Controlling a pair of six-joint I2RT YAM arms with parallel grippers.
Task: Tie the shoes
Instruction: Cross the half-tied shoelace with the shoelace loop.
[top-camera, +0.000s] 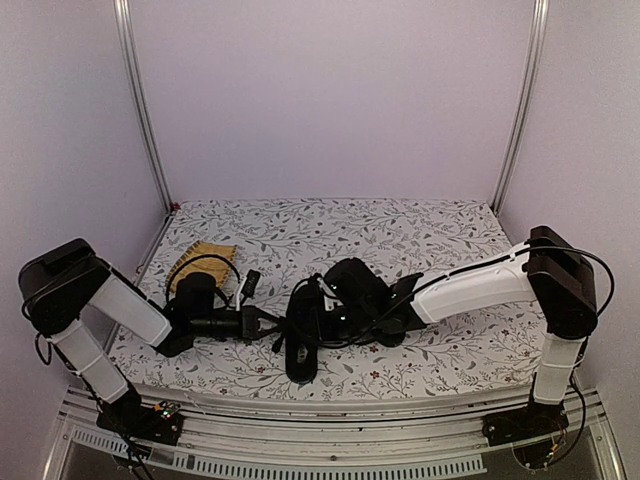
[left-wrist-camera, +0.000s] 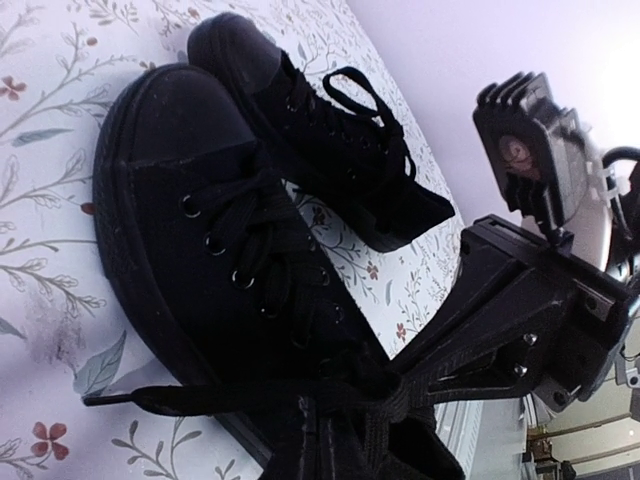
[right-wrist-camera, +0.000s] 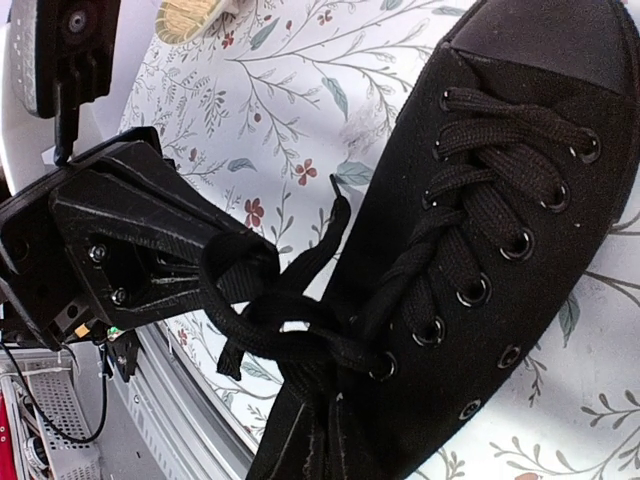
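Two black canvas shoes lie on the floral cloth. The near shoe (top-camera: 300, 350) (left-wrist-camera: 190, 240) (right-wrist-camera: 500, 230) points away from the arms, and its laces are drawn out sideways at the tongue. The second shoe (left-wrist-camera: 330, 130) lies just to the right of it, under my right arm in the top view. My left gripper (top-camera: 268, 326) (right-wrist-camera: 215, 275) comes in from the left and is shut on a lace loop (right-wrist-camera: 240, 265). My right gripper (top-camera: 322, 318) (left-wrist-camera: 410, 390) meets it from the right, shut on the lace (left-wrist-camera: 200, 398) at the crossing.
A yellow woven mat (top-camera: 200, 258) (right-wrist-camera: 190, 15) lies at the back left of the cloth. The metal rail (top-camera: 330, 440) of the table's front edge runs close below the near shoe. Upright frame posts (top-camera: 140, 100) stand at both back corners.
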